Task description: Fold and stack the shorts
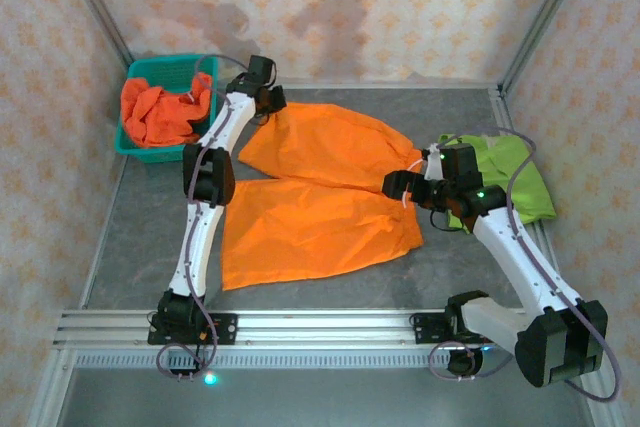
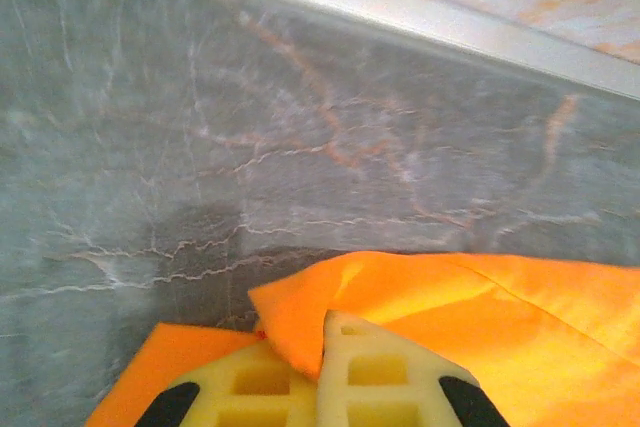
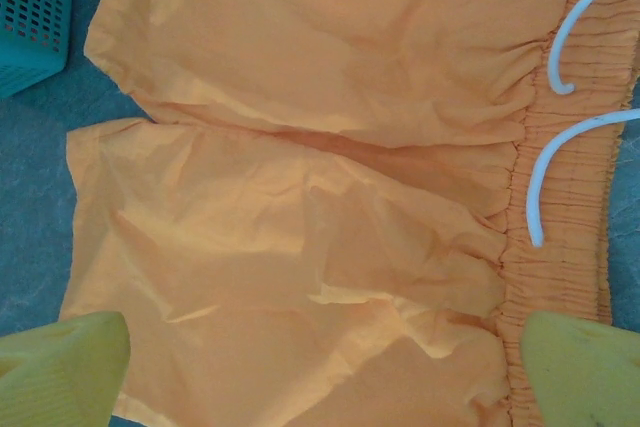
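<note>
Orange shorts (image 1: 320,197) lie spread flat mid-table, legs pointing left and waistband to the right. My left gripper (image 1: 268,105) is at the far leg's hem corner. In the left wrist view its yellow fingers are shut on that orange corner (image 2: 300,317), the gripper (image 2: 322,335) pinching a fold of cloth. My right gripper (image 1: 402,185) hovers over the waistband end, open. In the right wrist view the gripper (image 3: 320,377) spans the near leg, with the white drawstrings (image 3: 545,177) on the waistband at the right. Lime green shorts (image 1: 510,182) lie folded under the right arm.
A teal mesh basket (image 1: 140,152) at the back left holds more crumpled orange shorts (image 1: 160,112). Its corner shows in the right wrist view (image 3: 30,17). The back wall rail (image 2: 400,7) runs close behind the left gripper. Bare grey tabletop (image 1: 150,227) lies left of the shorts.
</note>
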Tool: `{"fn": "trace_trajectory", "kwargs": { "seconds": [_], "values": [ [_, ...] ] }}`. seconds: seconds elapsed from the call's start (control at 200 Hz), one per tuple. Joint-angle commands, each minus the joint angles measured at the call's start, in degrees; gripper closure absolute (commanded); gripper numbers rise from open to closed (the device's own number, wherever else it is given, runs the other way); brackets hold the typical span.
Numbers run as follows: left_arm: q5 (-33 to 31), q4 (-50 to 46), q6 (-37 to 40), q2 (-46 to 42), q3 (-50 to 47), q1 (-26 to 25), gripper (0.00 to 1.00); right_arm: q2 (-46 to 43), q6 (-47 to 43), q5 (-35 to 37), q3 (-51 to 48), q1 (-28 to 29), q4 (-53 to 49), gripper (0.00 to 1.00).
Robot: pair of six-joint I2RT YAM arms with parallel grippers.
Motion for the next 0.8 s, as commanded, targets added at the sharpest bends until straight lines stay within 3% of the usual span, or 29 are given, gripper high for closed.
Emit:
{"fn": "trace_trajectory", "kwargs": {
  "seconds": [0.0,0.14,0.255,0.28,0.36,0.39,0.515,0.796],
  "values": [
    [-9.3,3.8,10.8,-13.3,-5.5,-4.1,1.0,-0.2,-0.5,1.3,-0.5,0.2,2.0,0.0],
    [-15.7,11.1,12.3,-19.7,-17.1,-5.4,1.0,0.1,-0.2,1.2,-0.8,0.2,2.5,0.0],
    [-15.5,10.4,10.5,-18.3,-17.5,-4.2,0.88,0.2,-0.1,1.2,-0.8,0.2,2.5,0.01],
    [-15.0,9.6,9.8,-17.3,-16.6,-3.7,0.81,0.1,-0.1,1.3,-0.8,0.2,2.5,0.0],
    [-12.2,4.8,6.5,-13.2,-11.1,-1.7,0.42,0.0,-0.1,1.6,-0.7,0.2,2.2,0.0],
    [-10.9,3.3,5.5,-12.0,-9.4,-1.0,0.35,0.0,-0.2,1.7,-0.6,0.2,2.1,0.0],
    [-10.2,3.2,5.3,-14.7,-9.3,-0.4,0.25,-0.4,-0.2,1.8,-0.4,0.2,1.6,0.0],
    [-1.7,11.5,0.7,-38.7,-32.2,-0.7,0.11,0.5,3.2,2.3,-0.6,0.2,2.9,0.0]
  ]
}}
